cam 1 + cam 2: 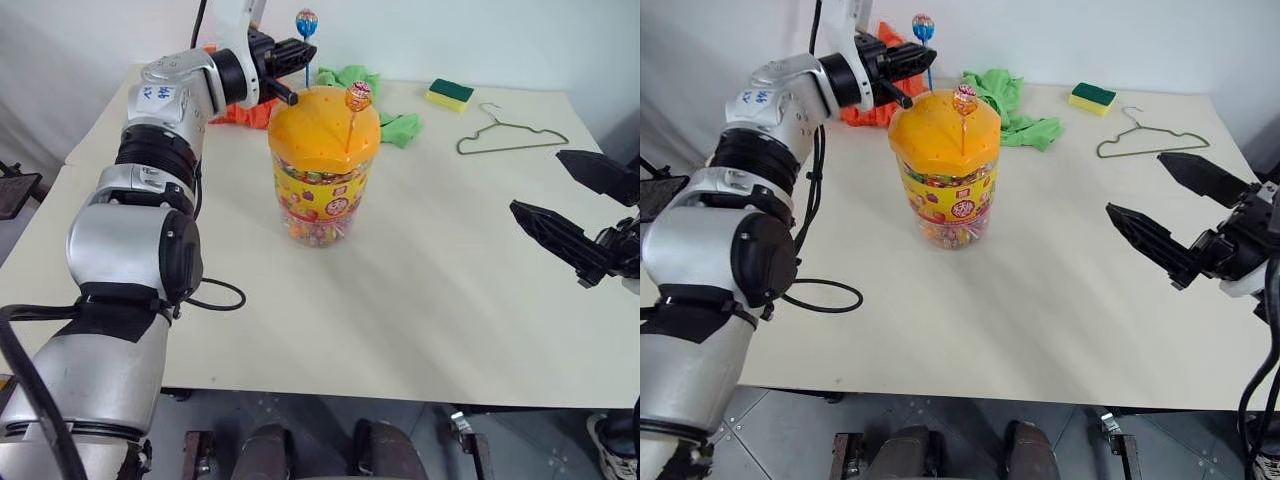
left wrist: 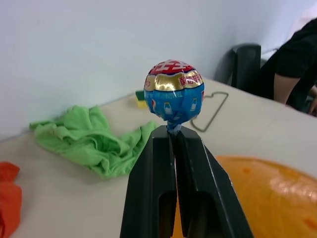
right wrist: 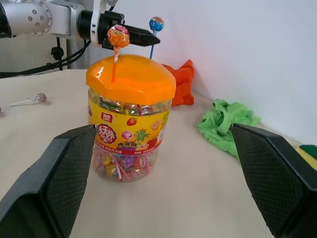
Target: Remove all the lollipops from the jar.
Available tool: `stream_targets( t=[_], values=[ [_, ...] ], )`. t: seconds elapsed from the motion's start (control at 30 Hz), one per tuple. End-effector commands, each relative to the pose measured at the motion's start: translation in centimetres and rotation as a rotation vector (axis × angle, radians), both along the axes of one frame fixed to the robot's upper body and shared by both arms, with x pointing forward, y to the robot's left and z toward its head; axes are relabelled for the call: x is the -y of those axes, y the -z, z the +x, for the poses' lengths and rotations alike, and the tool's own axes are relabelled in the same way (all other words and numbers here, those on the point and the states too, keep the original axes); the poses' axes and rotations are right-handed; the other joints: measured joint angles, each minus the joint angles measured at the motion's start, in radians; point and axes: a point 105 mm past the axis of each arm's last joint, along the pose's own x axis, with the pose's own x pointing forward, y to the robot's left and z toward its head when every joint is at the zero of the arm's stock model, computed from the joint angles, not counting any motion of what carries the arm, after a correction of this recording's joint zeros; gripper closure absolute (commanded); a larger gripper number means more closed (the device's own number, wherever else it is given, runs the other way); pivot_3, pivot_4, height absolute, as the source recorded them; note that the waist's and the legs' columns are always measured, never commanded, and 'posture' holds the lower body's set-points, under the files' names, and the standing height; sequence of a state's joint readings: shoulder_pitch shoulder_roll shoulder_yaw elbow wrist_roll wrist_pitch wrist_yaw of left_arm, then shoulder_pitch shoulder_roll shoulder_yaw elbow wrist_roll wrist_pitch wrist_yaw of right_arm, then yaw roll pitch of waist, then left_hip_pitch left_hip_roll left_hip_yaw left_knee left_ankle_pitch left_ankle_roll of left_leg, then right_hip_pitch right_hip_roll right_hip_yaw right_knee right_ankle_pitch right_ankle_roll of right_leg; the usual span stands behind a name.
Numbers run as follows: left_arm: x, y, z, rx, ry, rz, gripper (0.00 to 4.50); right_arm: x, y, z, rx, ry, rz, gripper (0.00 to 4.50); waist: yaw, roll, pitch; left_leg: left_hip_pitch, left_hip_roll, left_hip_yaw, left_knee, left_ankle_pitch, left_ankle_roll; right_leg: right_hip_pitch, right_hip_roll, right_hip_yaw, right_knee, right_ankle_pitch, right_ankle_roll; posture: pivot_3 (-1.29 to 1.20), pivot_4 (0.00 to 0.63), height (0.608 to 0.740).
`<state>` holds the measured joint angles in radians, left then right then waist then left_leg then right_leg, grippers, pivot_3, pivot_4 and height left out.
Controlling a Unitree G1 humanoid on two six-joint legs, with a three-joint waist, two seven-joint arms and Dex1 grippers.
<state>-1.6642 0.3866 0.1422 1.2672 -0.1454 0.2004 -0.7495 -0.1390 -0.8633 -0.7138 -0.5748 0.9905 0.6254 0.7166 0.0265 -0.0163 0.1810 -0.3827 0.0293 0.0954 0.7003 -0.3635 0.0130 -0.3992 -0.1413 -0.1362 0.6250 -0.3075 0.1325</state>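
The table (image 1: 430, 300) is seen bearing the jar (image 1: 322, 190) near its middle, upright, with its orange lid (image 1: 318, 125) on. An orange-yellow lollipop (image 1: 358, 96) is seen standing in the lid by its stick. Behind the jar, a green cloth (image 1: 368, 90) and an orange cloth (image 3: 182, 82) are noted near the wall; a wire hanger (image 1: 510, 135) and a sponge (image 1: 450, 93) lie toward the far right. The right gripper (image 1: 1175, 215) is held apart from the jar, fingers spread wide, nothing between them. The left gripper (image 2: 173, 136) is clamped on the stick of the blue-red lollipop (image 2: 174, 91), held above the lid's far edge. Another lollipop (image 3: 30, 99) lies on the table, well apart from the jar.
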Motion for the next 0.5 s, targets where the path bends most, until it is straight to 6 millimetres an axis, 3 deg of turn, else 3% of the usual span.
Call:
stream_targets(
  t=[0.03, 0.13, 0.23, 0.37, 0.5],
  values=[
    [-0.2, -5.0, -1.5, 0.133, 0.004, -0.090, 4.48, 0.1, -1.0, 0.0, 0.051, -0.003, -0.023, 0.00, -0.001, 0.000, 0.000, 0.000, 0.000, 0.000, 0.000, 0.000, 0.000, 0.000, 0.000, 0.000, 0.000, 0.000, 0.000, 0.00, 0.150, 0.740],
    [-1.9, -6.8, -1.8, 0.157, -0.050, -0.131, 4.48, -0.2, -1.1, 0.5, 0.061, -0.021, -0.026, 0.00, -0.003, 0.000, 0.000, 0.000, 0.000, 0.000, 0.000, 0.000, 0.000, 0.000, 0.000, 0.000, 0.000, 0.000, 0.000, 0.00, 0.150, 0.740],
    [-4.4, -6.9, -1.7, 0.152, -0.131, -0.074, 4.48, -0.6, -1.2, 0.8, 0.063, -0.052, -0.030, 0.00, -0.006, 0.000, 0.000, 0.000, 0.000, 0.000, -0.001, 0.000, 0.000, -0.001, 0.000, 0.000, 0.000, 0.000, 0.000, 0.00, 0.150, 0.740],
    [-8.4, -5.2, -1.1, 0.100, -0.273, 0.054, 4.48, -1.0, -1.2, 1.3, 0.060, -0.088, -0.050, 0.00, -0.010, 0.000, 0.000, 0.000, 0.000, 0.001, -0.001, 0.000, 0.000, -0.002, 0.000, 0.001, 0.000, 0.000, 0.000, 0.00, 0.150, 0.740],
    [-13.1, -0.6, -0.7, -0.127, -0.406, 0.166, 4.48, -1.2, -1.2, 2.0, 0.049, -0.122, -0.050, 0.00, -0.011, 0.000, 0.000, 0.000, 0.000, 0.001, -0.001, 0.000, 0.000, -0.003, 0.000, 0.001, 0.001, 0.000, 0.000, 0.00, 0.150, 0.740]
  ],
)
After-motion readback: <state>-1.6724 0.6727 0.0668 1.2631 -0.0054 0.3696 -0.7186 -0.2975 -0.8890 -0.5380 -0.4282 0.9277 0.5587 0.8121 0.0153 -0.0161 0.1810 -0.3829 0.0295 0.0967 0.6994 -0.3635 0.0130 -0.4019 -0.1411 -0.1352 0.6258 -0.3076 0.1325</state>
